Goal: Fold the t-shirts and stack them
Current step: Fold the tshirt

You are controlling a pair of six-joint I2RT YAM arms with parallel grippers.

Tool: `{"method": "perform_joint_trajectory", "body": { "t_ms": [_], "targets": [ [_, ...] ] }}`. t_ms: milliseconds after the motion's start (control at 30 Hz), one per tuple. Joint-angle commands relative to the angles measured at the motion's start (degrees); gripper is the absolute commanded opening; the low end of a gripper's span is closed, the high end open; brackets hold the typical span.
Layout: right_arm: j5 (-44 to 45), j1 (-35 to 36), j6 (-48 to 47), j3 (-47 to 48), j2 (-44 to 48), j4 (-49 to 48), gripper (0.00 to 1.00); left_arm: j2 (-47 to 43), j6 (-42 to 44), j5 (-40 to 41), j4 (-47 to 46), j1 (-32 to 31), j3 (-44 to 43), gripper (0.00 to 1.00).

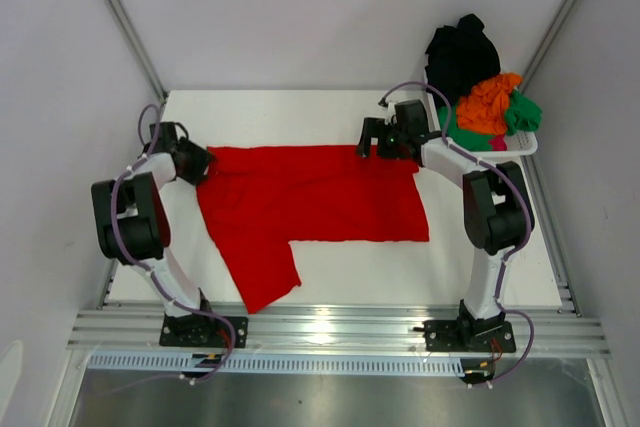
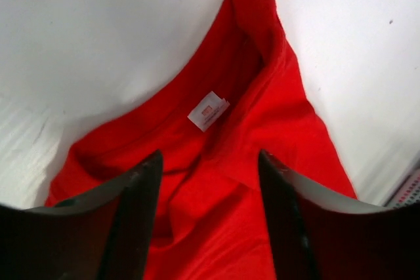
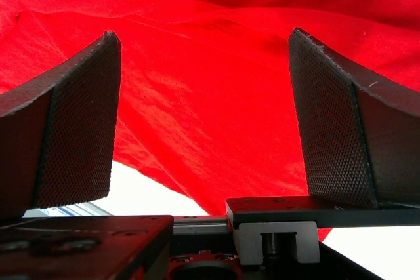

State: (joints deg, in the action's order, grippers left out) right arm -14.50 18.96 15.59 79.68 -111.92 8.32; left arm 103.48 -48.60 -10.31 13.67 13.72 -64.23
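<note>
A large red t-shirt (image 1: pixel 320 197) lies spread on the white table, with one part reaching toward the front edge. My left gripper (image 1: pixel 204 165) is at the shirt's left end. In the left wrist view it (image 2: pixel 210 159) stands open over the collar, where a white label (image 2: pixel 209 111) shows, and the red cloth lies loose between the fingers. My right gripper (image 1: pixel 363 140) hovers at the shirt's far right edge. It (image 3: pixel 203 33) is wide open, with the red cloth (image 3: pixel 210 96) below it and nothing pinched.
A white basket (image 1: pixel 515 150) at the back right corner holds a black t-shirt (image 1: pixel 462 52), an orange one (image 1: pixel 488 102) and a green one (image 1: pixel 522 112). Metal frame posts run along both sides. Bare white table (image 1: pixel 400 267) lies in front of the shirt.
</note>
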Motion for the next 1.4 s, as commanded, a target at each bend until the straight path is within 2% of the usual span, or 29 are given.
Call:
{"method": "perform_joint_trajectory", "body": {
  "t_ms": [0, 67, 200, 367, 400, 667, 967, 1133, 1367],
  "targets": [
    [-1.1, 0.2, -0.5, 0.0, 2.7, -0.8, 0.95, -6.6, 1.9, 1.0, 1.5, 0.8, 0.3, 0.65],
    [-1.6, 0.3, -0.6, 0.3, 2.8, -0.8, 0.95, -10.2, 3.7, 0.8, 2.5, 1.2, 0.6, 0.7],
    [-1.8, 0.3, -0.7, 0.6, 3.1, -0.6, 0.95, -17.0, 4.7, 0.9, 5.0, 1.3, 3.7, 0.74],
    [-2.2, 0.4, -0.3, -0.1, 3.1, -0.6, 0.96, -24.7, -5.1, -4.4, 0.0, 0.4, 14.5, 0.72],
    [-2.4, 0.4, -0.2, -0.1, 3.0, -0.6, 0.95, -25.8, -6.5, -4.5, -1.0, -0.1, 19.0, 0.72],
    [-2.7, 0.8, -0.2, -0.3, 3.0, -0.2, 0.96, -34.4, -16.8, 1.2, -4.5, -5.6, 29.4, 0.68],
    [-2.5, 1.1, -0.6, -0.8, 3.2, 0.0, 0.96, -33.7, -19.6, 6.3, 0.1, -7.6, 30.0, 0.66],
    [-2.6, 1.1, -0.8, -0.6, 2.9, 0.2, 0.96, -32.6, -17.3, 9.4, 3.6, -8.7, 28.7, 0.67],
    [-2.8, 1.0, -1.0, -0.3, 2.5, 0.3, 0.96, -28.7, -16.9, 9.4, 1.9, -9.6, 29.2, 0.66]
  ]
}}
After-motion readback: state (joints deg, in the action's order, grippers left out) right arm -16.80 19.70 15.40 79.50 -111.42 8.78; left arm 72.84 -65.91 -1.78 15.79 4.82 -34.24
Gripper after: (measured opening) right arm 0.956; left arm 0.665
